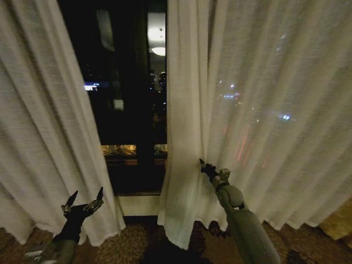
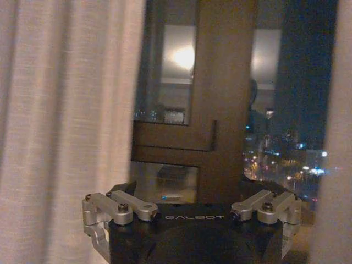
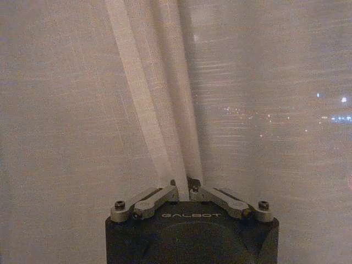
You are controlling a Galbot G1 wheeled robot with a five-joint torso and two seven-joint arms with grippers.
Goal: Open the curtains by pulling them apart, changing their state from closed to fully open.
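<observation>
On the far left hangs the left curtain [image 1: 38, 126], a thin white cloth with long folds that reaches down to the floor [image 1: 137, 242]. It slants away to the left, so its edge sits farther left near the top and comes in toward the bottom. Low down, just in front of its bottom part, is the left end effector [image 1: 83, 201]. Its two fingers point up and are spread wide apart, and they hold nothing. In the left wrist view the left end effector [image 2: 192, 212] shows its fingers far apart too, with the white cloth on one side and the window straight ahead.

In the middle there is a gap between the two curtains. Through it you see the dark window [image 1: 124, 82] with night outside, small city lights, and a round lamp [image 1: 158, 50] shining in the glass. Under the glass is a low white wall.

To the right hangs the right curtain [image 1: 264, 110], wide and white, with little lights glowing through it. The right end effector [image 1: 207, 168] is up against its inner edge, near the gap. In the right wrist view the right end effector [image 3: 183, 190] has its fingers pressed together on a fold of the right curtain, and the fold runs up from the fingertips.
</observation>
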